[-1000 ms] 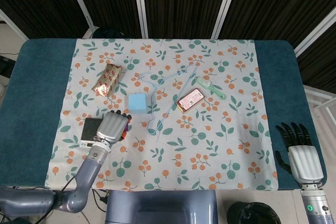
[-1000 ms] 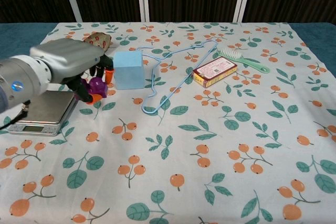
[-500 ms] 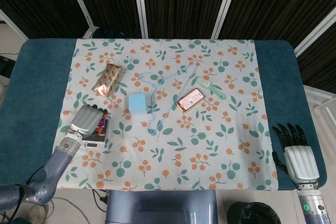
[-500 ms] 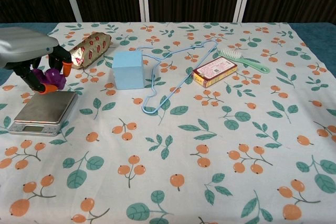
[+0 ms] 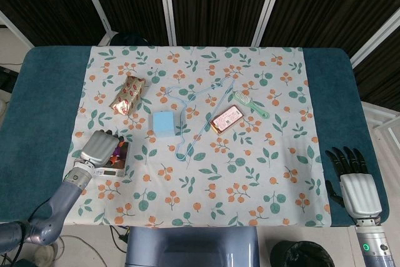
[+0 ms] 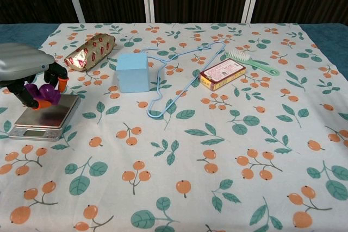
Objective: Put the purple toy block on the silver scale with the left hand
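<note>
The purple toy block [image 6: 43,93] is held in the fingers of my left hand [image 6: 24,71], just above the silver scale [image 6: 46,117] at the table's left. In the head view the left hand [image 5: 97,148] covers most of the scale [image 5: 115,166], and the block [image 5: 115,152] peeks out beside the fingers. Whether the block touches the scale's plate I cannot tell. My right hand [image 5: 357,186] lies at the table's near right corner with its fingers spread and nothing in it.
A light blue cube [image 6: 133,72] stands right of the scale. A gold-wrapped packet [image 6: 89,50] lies behind the left hand. A blue hanger [image 6: 179,74], a pink box [image 6: 222,73] and a green brush [image 6: 253,62] lie mid-table.
My left hand has carried the purple block leftward from beside the blue cube to over the scale, then lowered it toward the plate. The right hand has barely moved.
</note>
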You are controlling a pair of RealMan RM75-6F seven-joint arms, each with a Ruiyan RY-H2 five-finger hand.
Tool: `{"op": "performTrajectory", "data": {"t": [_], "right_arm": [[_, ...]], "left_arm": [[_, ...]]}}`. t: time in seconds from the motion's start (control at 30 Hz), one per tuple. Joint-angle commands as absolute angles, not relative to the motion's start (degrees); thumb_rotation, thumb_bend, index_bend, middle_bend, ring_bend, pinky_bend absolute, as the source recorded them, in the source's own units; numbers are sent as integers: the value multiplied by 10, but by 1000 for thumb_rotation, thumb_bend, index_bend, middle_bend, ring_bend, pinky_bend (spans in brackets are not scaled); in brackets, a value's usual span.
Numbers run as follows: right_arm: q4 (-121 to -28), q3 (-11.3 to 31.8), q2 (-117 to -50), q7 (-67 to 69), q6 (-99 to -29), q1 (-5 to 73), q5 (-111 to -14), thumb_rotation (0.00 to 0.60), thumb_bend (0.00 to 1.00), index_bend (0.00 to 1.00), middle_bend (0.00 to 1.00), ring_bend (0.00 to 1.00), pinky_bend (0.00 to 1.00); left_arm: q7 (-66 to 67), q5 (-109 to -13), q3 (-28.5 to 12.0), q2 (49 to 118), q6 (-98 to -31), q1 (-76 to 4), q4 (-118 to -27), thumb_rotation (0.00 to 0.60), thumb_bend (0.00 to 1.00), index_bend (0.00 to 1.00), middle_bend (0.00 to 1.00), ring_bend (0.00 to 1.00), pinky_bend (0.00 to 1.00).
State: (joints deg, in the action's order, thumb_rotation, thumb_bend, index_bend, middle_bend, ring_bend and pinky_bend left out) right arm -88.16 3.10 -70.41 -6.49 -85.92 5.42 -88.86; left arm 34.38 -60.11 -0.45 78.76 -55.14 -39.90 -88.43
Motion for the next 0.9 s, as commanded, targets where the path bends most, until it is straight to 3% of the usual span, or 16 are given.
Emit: {"op": "performTrajectory", "data": {"t": [0.03, 0.27, 0.43, 0.6, 0.9], "right_arm": [[-882, 32, -703, -63, -861, 53, -888, 600, 480, 129, 126, 39, 0], [-883, 33, -702, -60, -864, 53, -888, 600, 480, 129, 126, 39, 0], [-883, 33, -702, -57, -864, 53, -889, 600, 480, 128, 126, 39, 0], [-883, 33, -701, -53, -866, 52, -890, 600, 481, 129, 126, 39, 0], [-885, 33, -701, -55, -868, 51, -890, 600, 480, 129, 126, 38, 0]], "left_arm": [[347, -604, 1, 796, -549, -397, -871, 600, 336, 462, 492, 342, 444], [347, -605, 2, 809, -550, -395, -854, 600, 336, 458, 475, 329, 434], [360, -594, 3, 807, -546, -396, -857, 600, 319, 421, 369, 252, 383], [388, -570, 4, 796, -539, -402, -873, 600, 230, 351, 245, 160, 300], [355, -602, -23, 755, -583, -397, -959, 600, 200, 308, 210, 143, 262]]}}
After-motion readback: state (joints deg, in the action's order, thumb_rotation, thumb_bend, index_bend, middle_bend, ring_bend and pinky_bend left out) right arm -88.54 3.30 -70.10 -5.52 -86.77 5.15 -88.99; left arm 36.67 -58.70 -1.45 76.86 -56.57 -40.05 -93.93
